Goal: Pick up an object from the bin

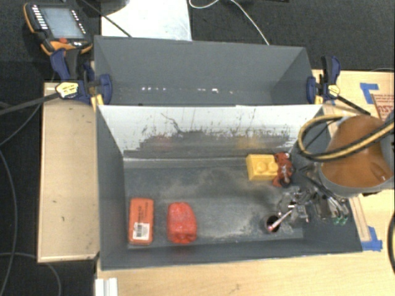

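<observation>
My gripper (pixel 295 207) is low over the bin floor near the right wall, in the front right part. A small pink and white thing (pixel 274 224) lies at its lower left tip; I cannot tell whether the two touch. Just behind the gripper sits a yellow toy brick (pixel 261 166), with a small dark red piece (pixel 283 168) against the brick's right side.
An orange rectangular block with a white label (pixel 141 221) and a red lumpy thing (pixel 182 222) lie side by side at the front left. The arm with its orange cover and looped cables hangs over the bin's right rim.
</observation>
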Controlling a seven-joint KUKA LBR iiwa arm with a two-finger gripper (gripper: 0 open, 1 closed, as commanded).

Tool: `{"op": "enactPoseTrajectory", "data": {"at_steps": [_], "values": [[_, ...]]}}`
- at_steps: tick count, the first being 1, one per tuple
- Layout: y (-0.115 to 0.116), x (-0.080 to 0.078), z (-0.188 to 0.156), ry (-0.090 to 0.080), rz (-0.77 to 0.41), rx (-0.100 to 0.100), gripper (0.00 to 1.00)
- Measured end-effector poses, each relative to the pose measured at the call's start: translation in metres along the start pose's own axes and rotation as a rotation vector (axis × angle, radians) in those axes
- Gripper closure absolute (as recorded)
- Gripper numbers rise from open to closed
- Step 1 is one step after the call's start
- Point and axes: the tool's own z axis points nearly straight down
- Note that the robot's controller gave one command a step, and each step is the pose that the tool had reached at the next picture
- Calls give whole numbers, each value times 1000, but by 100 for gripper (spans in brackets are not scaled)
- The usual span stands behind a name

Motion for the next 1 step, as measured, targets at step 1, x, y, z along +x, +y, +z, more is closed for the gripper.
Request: {"op": "enactPoseTrajectory", "data": {"at_steps": [1], "values": [[1, -2, 20, -1, 3, -1, 100]]}}
